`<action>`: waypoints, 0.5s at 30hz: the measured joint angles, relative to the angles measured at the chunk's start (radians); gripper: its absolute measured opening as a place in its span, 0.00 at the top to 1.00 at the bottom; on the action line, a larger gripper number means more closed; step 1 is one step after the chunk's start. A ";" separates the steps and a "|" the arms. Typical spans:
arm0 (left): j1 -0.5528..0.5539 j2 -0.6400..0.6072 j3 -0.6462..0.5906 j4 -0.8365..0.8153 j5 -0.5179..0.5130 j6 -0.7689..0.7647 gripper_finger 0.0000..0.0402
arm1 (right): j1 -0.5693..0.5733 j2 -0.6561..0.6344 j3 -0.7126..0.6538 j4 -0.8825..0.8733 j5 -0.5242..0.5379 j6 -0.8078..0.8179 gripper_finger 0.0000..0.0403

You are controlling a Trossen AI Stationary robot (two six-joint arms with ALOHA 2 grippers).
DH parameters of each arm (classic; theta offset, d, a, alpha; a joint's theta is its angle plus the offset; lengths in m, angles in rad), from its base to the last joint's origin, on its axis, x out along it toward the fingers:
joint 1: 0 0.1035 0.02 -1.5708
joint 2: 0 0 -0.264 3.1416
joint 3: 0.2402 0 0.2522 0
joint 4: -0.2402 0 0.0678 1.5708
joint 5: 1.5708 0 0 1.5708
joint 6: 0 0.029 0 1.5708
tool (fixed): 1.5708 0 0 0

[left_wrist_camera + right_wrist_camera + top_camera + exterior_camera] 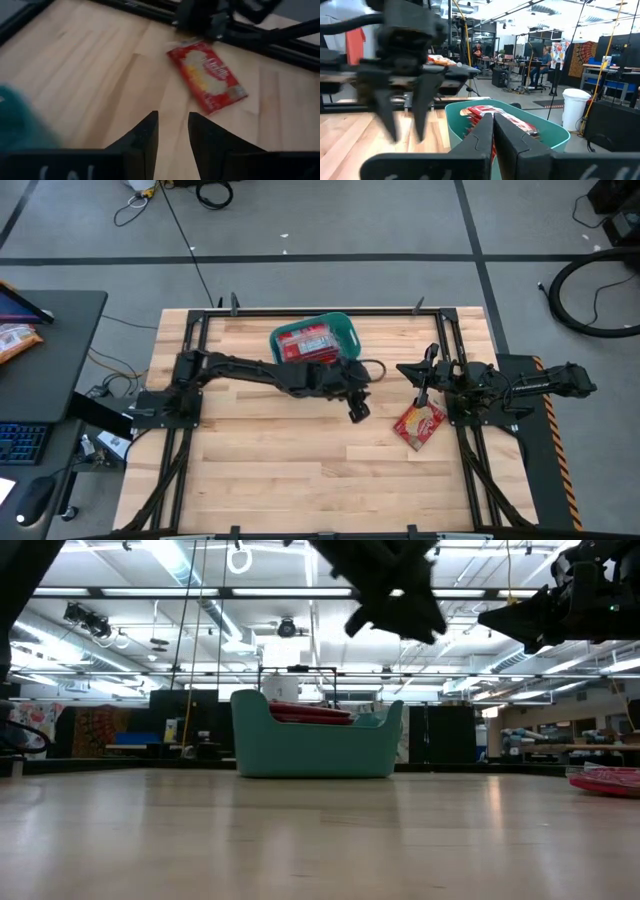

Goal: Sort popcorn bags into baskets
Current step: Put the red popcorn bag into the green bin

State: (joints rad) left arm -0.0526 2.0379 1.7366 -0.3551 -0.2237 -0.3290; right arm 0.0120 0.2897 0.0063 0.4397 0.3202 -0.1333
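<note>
A teal basket (345, 330) stands at the table's far middle with several red popcorn bags (303, 342) in it; it also shows in the low view (315, 745) and in the right wrist view (550, 131). One red popcorn bag (420, 423) lies flat on the table at the right, and it also shows in the left wrist view (207, 75). My left gripper (358, 408) hangs open and empty above the table between the basket and that bag, its fingers (145, 132) apart. My right gripper (420, 375) is shut and empty, raised above the table just beyond the lone bag.
Black frame rails (455, 370) run along the table's sides and far edge. The right arm's base (490, 395) stands right beside the lone bag. Bare wood (300, 470) lies along the near half of the table.
</note>
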 joint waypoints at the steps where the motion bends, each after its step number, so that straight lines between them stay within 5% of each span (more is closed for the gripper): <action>1: -0.008 0.024 0.029 0.001 0.000 0.000 0.72 | 0.000 0.000 0.000 0.000 0.000 0.000 0.95; 9: -0.050 0.218 0.215 0.077 0.001 0.051 0.72 | 0.000 0.000 0.000 0.000 0.000 0.000 0.95; 15: -0.064 0.362 0.237 0.326 0.000 0.110 0.72 | 0.000 0.000 0.000 0.000 0.000 0.000 0.95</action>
State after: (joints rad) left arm -0.1165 2.3995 1.9732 -0.0287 -0.2233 -0.2195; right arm 0.0119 0.2897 0.0063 0.4397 0.3202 -0.1333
